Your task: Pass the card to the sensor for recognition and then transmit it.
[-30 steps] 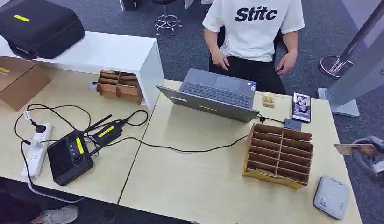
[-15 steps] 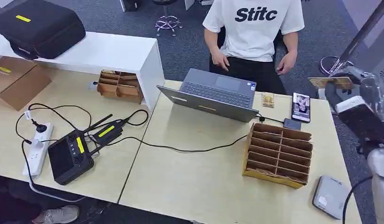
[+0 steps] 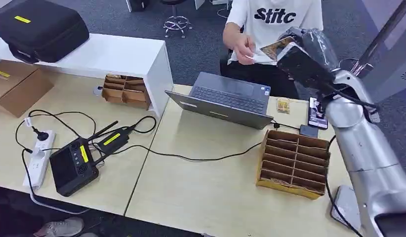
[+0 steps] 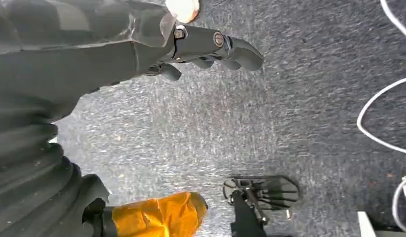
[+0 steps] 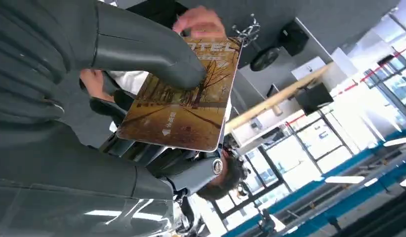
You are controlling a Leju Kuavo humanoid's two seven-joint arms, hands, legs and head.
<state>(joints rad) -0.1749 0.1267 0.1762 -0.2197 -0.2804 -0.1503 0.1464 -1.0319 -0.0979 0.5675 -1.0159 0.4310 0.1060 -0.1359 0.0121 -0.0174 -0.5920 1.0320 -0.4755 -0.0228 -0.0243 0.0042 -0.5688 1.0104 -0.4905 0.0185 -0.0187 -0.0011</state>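
**Card held out toward the seated person**

Two pale wooden tables (image 3: 211, 187) pushed together, a white shelf unit (image 3: 117, 57) behind the left one with a black case (image 3: 40, 27) on top. Right arm (image 3: 364, 143) raised high across the far side of the right table, silver and long. Grey laptop (image 3: 225, 98) open near that table's far edge; cardboard slot organiser (image 3: 295, 163) to its right, nearer the robot. White sensor pad (image 3: 345, 205) at the near right corner, partly behind the arm. Black controller (image 3: 72, 165) and power strip (image 3: 39, 155) on the left table. Phone (image 3: 317, 112) beyond the organiser.

Right hand (image 3: 297, 54) gripping the card (image 5: 183, 101), thumb (image 5: 151, 52) pressed on its printed face, darker fingers beneath. Person's hand (image 3: 244, 49) at the card's far edge, touching or just about. Left hand (image 4: 211, 49) hanging over carpet, holding nothing, fingers loosely extended and apart.
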